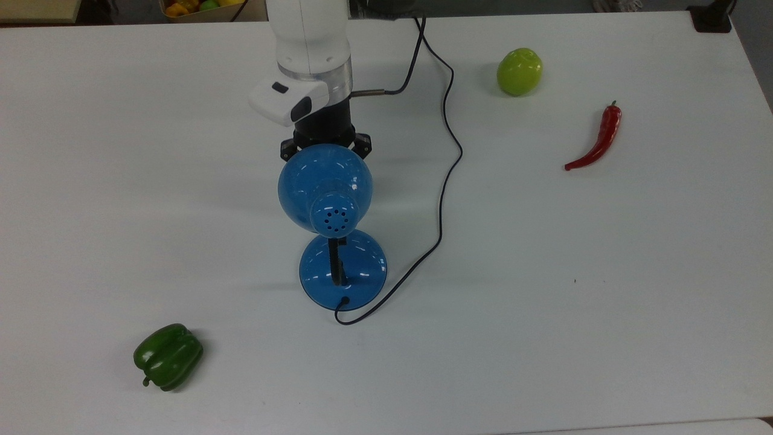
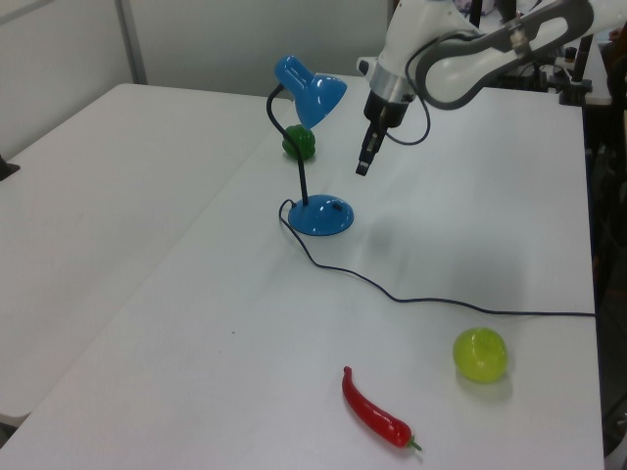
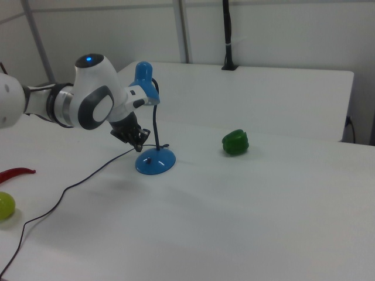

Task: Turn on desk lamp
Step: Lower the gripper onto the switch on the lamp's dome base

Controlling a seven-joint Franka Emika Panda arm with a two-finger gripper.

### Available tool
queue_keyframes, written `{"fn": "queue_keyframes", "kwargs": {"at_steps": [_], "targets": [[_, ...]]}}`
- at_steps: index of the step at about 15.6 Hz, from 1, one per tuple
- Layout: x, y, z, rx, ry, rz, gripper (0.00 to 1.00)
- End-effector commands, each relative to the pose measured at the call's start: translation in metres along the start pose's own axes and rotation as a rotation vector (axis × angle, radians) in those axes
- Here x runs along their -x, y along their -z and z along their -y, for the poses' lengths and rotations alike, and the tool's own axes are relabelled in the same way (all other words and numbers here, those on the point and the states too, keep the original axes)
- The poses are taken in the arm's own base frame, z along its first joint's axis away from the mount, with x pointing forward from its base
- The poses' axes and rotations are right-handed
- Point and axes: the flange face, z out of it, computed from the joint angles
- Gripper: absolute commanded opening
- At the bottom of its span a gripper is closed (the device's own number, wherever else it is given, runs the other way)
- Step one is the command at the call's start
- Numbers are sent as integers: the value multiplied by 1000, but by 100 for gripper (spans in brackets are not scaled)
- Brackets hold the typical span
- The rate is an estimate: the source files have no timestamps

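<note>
**Fingers pressed together above the table beside the lamp**

Pressed together with nothing between them, the fingers (image 2: 363, 163) are seen in the left view as one thin dark tip pointing down, held above the table (image 2: 470, 225) and clear of everything. The gripper (image 2: 362, 168) is carried by the white arm (image 2: 460, 59), which reaches in from the left view's upper right.

Taken from left to right in the top view, a green bell pepper (image 1: 168, 356) is found near the lower left of the table. The desk lamp (image 1: 325, 187) is stood near the middle: its domed blue shade, with vent holes at the narrow end, is raised on a black neck over the round blue base (image 1: 343, 269). The gripper's black body (image 1: 326, 138) is partly hidden behind the shade's upper edge in the top view, so its tip cannot be made out there. A thin black cord (image 1: 445, 181) is run from the base in a loop and upward toward the table's far edge. Further right, a green apple (image 1: 519, 71) is set, and a red chili pepper (image 1: 598, 140) is laid well apart from the lamp.
</note>
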Motion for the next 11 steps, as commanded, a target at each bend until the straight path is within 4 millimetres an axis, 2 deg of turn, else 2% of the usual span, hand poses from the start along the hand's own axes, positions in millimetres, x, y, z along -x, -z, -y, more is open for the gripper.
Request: {"fn": "queue_keyframes", "kwargs": {"at_steps": [1, 11], "targets": [[-2, -23, 3, 0, -23, -55, 0], [-2, -63, 12, 5, -41, -133, 0]]}}
